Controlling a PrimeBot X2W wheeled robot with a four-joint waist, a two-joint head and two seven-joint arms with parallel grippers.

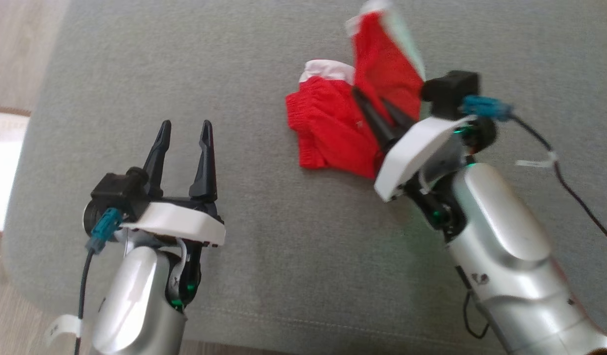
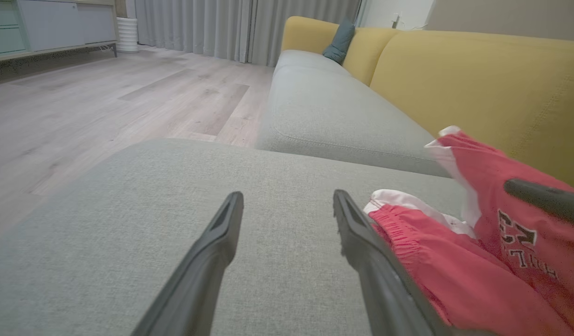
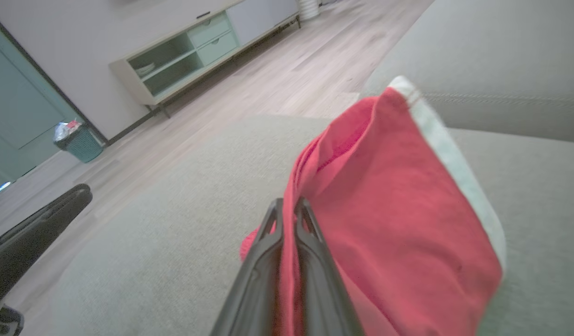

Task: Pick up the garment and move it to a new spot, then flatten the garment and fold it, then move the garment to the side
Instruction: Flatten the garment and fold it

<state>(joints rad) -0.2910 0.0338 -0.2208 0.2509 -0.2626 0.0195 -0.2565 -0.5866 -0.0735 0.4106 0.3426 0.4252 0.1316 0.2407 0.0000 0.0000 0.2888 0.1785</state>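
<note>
A red garment [image 1: 333, 128] with white trim lies bunched on the grey cushion [image 1: 283, 256], right of centre. My right gripper [image 1: 368, 96] is shut on a fold of it, and one flap stands up, blurred, above the fingers. In the right wrist view the two fingers [image 3: 289, 203] pinch the red cloth [image 3: 384, 210] between them. My left gripper [image 1: 186, 125] is open and holds nothing, low over bare cushion to the left of the garment. In the left wrist view its right finger [image 2: 361, 238] lies beside the garment's [image 2: 436, 266] elastic waistband; letters are printed on the raised flap.
The cushion's rounded left edge [image 1: 32, 148] drops to wooden floor [image 2: 81, 102]. A yellow backrest [image 2: 478, 79] rises behind the garment, with another grey seat [image 2: 328, 112] beyond. A black cable [image 1: 569, 182] trails from my right wrist. A low cabinet [image 3: 189, 60] and a bin [image 3: 79, 142] stand far off.
</note>
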